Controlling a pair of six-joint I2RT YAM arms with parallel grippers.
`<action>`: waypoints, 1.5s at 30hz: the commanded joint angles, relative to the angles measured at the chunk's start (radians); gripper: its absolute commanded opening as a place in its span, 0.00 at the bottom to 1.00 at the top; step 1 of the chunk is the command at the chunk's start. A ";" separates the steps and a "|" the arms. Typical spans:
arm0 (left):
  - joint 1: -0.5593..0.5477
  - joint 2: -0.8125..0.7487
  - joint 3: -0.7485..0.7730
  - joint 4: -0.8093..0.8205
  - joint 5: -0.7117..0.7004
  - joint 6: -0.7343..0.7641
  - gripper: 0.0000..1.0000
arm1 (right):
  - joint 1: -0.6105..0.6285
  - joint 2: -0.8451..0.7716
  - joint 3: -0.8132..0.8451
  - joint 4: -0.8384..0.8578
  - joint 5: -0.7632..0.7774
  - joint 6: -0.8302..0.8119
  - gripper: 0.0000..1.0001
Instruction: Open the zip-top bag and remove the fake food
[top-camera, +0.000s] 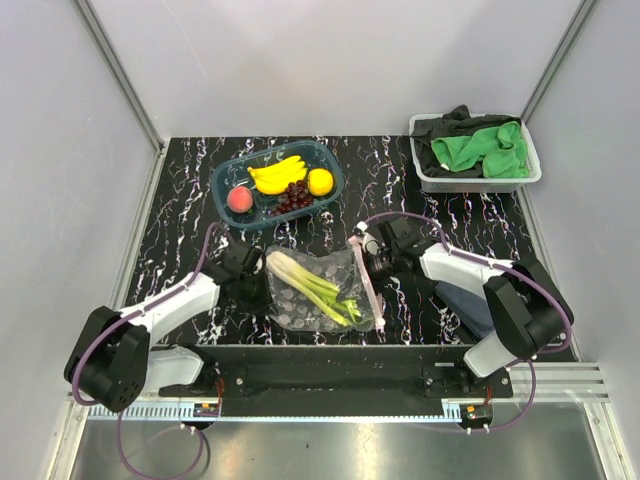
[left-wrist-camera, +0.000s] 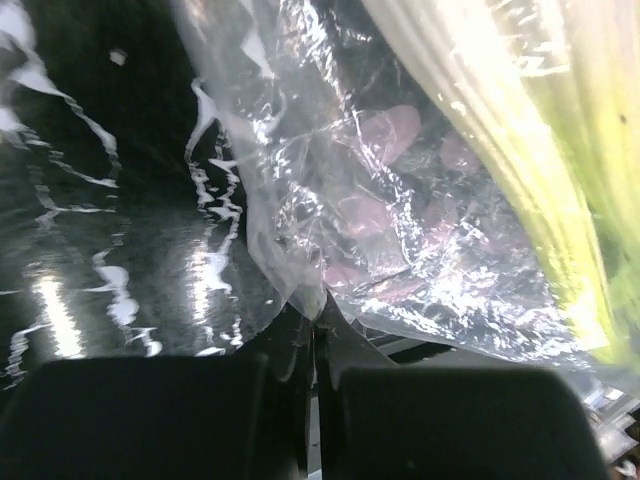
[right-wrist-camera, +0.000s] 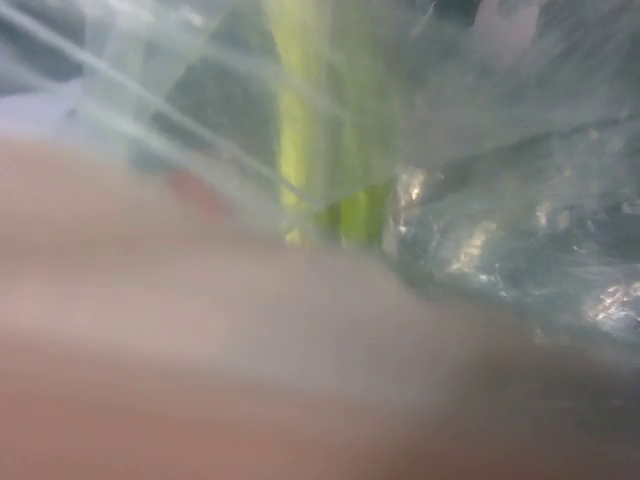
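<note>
- The clear crinkly plastic zip-top bag (top-camera: 300, 305) lies on the black white-veined table (top-camera: 185, 210), lower centre of the top view, with its pink-red zip strip (top-camera: 369, 285) along its right edge.
- A white-and-green plastic leek (top-camera: 310, 283) lies diagonally inside it.
- The left gripper (top-camera: 262, 272) meets the bag's left edge; its fingers (left-wrist-camera: 150, 420) are pressed together, pinching a plastic fold.
- The right gripper (top-camera: 362, 248) sits at the strip's upper end; its wrist view is blurred, so I cannot tell its grip.
- At upper centre, a blue-tinted clear rectangular tray (top-camera: 217, 185) holds a yellow banana bunch (top-camera: 277, 175), yellow lemon (top-camera: 320, 181), pink-red peach (top-camera: 239, 199) and dark purple grapes (top-camera: 293, 197).
</note>
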 joint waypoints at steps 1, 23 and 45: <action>0.014 0.001 0.120 -0.111 -0.160 0.115 0.00 | 0.008 -0.043 0.034 0.014 0.023 0.000 0.00; 0.170 0.162 0.326 -0.282 -0.513 0.162 0.00 | -0.055 -0.155 0.076 -0.160 -0.114 -0.083 0.00; 0.547 0.087 0.231 -0.244 -0.349 0.044 0.00 | -0.138 -0.561 0.064 -0.526 0.124 -0.075 0.00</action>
